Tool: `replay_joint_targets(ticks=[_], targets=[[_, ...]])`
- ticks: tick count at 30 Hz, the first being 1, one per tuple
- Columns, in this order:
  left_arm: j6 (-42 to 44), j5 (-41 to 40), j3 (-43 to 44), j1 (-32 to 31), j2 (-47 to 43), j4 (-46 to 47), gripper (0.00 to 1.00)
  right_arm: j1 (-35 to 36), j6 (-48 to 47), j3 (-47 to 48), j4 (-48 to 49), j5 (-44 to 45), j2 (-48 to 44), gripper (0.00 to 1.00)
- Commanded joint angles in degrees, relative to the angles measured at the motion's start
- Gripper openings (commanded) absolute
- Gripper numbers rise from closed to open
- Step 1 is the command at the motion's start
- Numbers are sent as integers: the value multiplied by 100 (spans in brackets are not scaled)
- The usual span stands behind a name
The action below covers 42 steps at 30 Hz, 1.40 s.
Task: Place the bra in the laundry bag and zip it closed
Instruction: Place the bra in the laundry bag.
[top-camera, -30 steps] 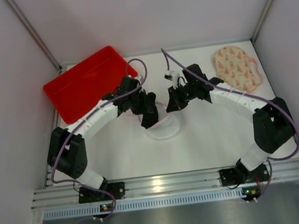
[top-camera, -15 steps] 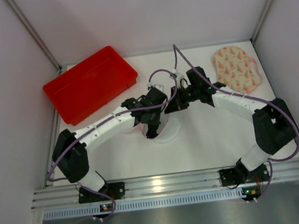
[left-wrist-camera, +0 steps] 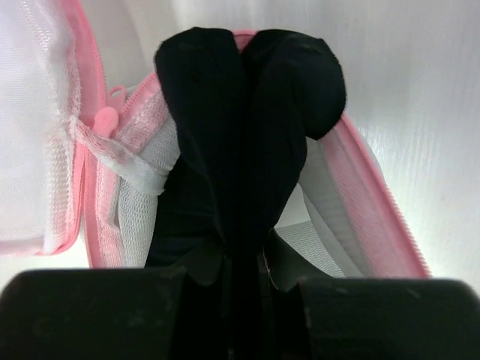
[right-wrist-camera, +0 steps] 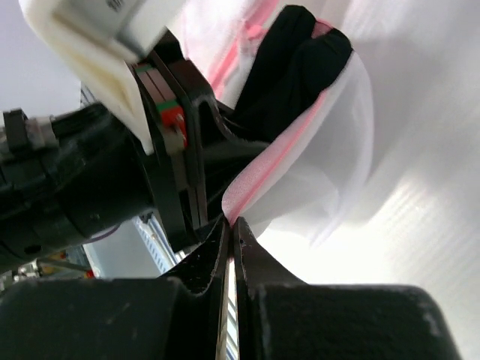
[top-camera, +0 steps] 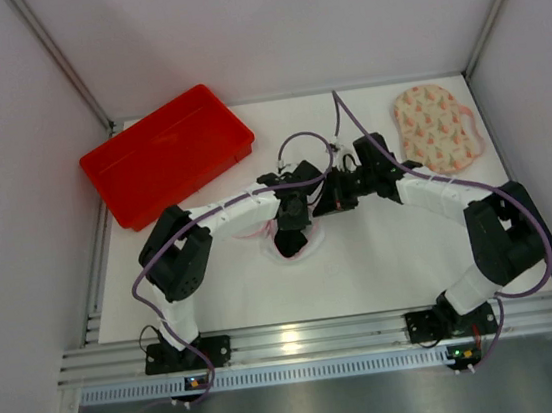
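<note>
The black bra [left-wrist-camera: 247, 135] hangs from my left gripper [left-wrist-camera: 244, 259], which is shut on it and holds it in the open mouth of the white mesh laundry bag [left-wrist-camera: 352, 187] with pink zip edging. In the right wrist view the bra [right-wrist-camera: 296, 64] sits inside the bag's opening, and my right gripper [right-wrist-camera: 231, 225] is shut on the bag's pink rim [right-wrist-camera: 259, 176], holding it up. In the top view both grippers meet at the table's middle over the bag [top-camera: 291, 250]; the left gripper [top-camera: 291, 227] is just left of the right gripper [top-camera: 328, 200].
A red tray [top-camera: 164, 152] lies at the back left. A peach patterned fabric piece with pink trim [top-camera: 435, 127] lies at the back right. Grey walls close in the table on three sides.
My left gripper has moved right and down with the bra into the bag's mouth. My right gripper has moved slightly down, still holding the bag's rim.
</note>
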Motion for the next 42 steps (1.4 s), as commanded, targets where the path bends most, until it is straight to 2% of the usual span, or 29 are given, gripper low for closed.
replay_joint_targets(ticks=[1, 3, 8, 12, 15, 23, 32, 38, 42], targets=[[-331, 180, 28, 182, 214, -53, 2, -240, 196, -146, 334, -140, -492, 0], [-287, 146, -182, 235, 189, 8, 2, -345, 170, -251, 326, -96, -588, 0], [169, 943, -955, 322, -531, 657, 0, -583, 205, -252, 325, 54, -492, 0], [469, 1349, -1859, 296, -1138, 1238, 0, -557, 345, -76, 659, 1, -151, 0], [626, 1543, -2159, 296, -1454, 1502, 0, -443, 398, 73, 861, 71, 122, 0], [917, 1640, -2213, 217, -1587, 1573, 0, -381, 732, 310, 1266, 124, 588, 0], [1259, 1744, -2573, 121, -2316, 1819, 0, -381, 855, 662, 1441, 27, 1168, 0], [1541, 2061, -2864, -64, -2598, 2144, 0, -276, 811, 733, 1609, -131, 1152, 0], [1463, 1702, -2750, -117, -2283, 2066, 0, -267, 872, 707, 1871, -429, 845, 0]])
